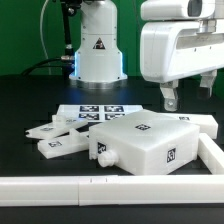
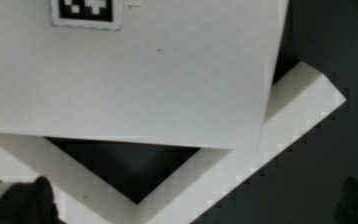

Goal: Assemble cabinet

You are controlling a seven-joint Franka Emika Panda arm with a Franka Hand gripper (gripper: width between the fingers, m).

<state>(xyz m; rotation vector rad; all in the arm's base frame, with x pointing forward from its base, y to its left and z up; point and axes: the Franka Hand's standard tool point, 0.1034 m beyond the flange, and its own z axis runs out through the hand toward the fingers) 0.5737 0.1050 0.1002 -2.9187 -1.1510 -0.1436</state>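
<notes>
Sideways sits the cabinet, with the end effector up above

Sideways across the exterior view, the white cabinet box [image 1: 140, 142] sits on the black desk [image 1: 30, 100], a bit to the exterior view's right of the middle. Its long side runs from the exterior view's left to its right, turned a little. A small round peg [image 1: 100, 158] sticks out of its end at the exterior view's left. One square tag [image 1: 143, 127] is on its top, and another is on the side that faces the camera.

The end effector [image 1: 188, 95] hangs in the air over the box's end at the exterior view's right. Its two fingers are spread apart, and nothing is between them.

Flat white panels [image 1: 58, 135] lie in a loose pile just beside the box, at the exterior view's left. The marker board [image 1: 95, 110] lies behind them. A long white rail [image 1: 50, 185] runs along the front and turns a corner near the box at the exterior view's right. In the wrist view, the box hides part of that corner.
</notes>
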